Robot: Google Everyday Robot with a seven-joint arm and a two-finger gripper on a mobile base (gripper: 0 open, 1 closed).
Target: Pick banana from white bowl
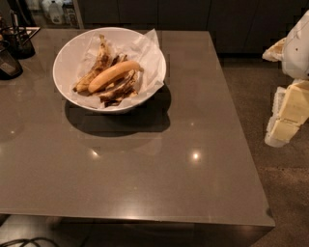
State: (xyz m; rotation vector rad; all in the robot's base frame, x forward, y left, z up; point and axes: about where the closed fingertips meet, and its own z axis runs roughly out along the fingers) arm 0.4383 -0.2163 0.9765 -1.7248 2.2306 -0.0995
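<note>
The banana (pixel 112 74) is plump and yellow-orange. It lies slanted across the middle of the white bowl (pixel 67 53), on top of several brown-black banana peels (pixel 118 90) and crumpled white paper (pixel 147 48). The bowl stands on the far left part of the grey-brown table (pixel 159 169). My gripper (pixel 284 119) hangs at the right edge of the view, beyond the table's right edge and over the floor. It is far to the right of the bowl and holds nothing that I can see.
Small dark containers (pixel 14 46) stand at the table's far left corner. The table's right edge (pixel 241 130) runs between the bowl and my arm (pixel 297 48). Dark cabinets (pixel 193 14) line the back wall. Speckled floor (pixel 285 193) lies to the right.
</note>
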